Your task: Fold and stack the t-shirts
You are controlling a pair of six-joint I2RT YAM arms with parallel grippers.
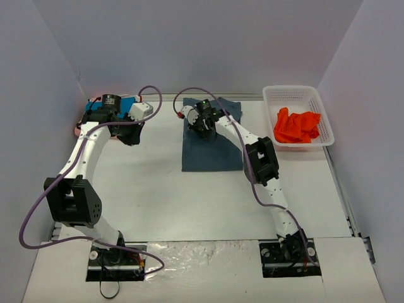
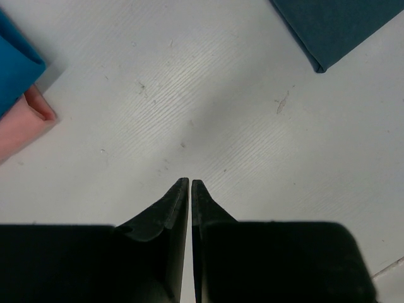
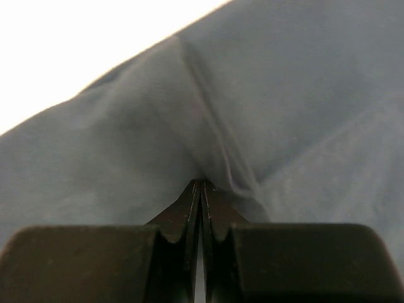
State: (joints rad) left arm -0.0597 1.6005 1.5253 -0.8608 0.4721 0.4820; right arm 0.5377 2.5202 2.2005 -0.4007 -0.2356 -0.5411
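Observation:
The dark slate blue-grey t-shirt (image 1: 211,151) lies folded flat at the table's back centre. My right gripper (image 1: 197,120) is at its far left part and is shut on a pinched ridge of its cloth (image 3: 214,151); its tips show in the right wrist view (image 3: 201,183). The bright teal-blue t-shirt (image 1: 129,101) and the pale pink t-shirt (image 1: 81,125) lie at the far left, mostly hidden under my left arm. My left gripper (image 1: 129,134) is shut and empty over bare table (image 2: 190,182), with the teal (image 2: 12,69) and pink (image 2: 22,129) shirts to its left. The orange-red t-shirt (image 1: 297,125) lies crumpled in the basket.
The white lattice basket (image 1: 297,89) stands at the back right by the wall. A corner of the slate shirt (image 2: 334,25) shows at the upper right of the left wrist view. Grey walls enclose the table on three sides.

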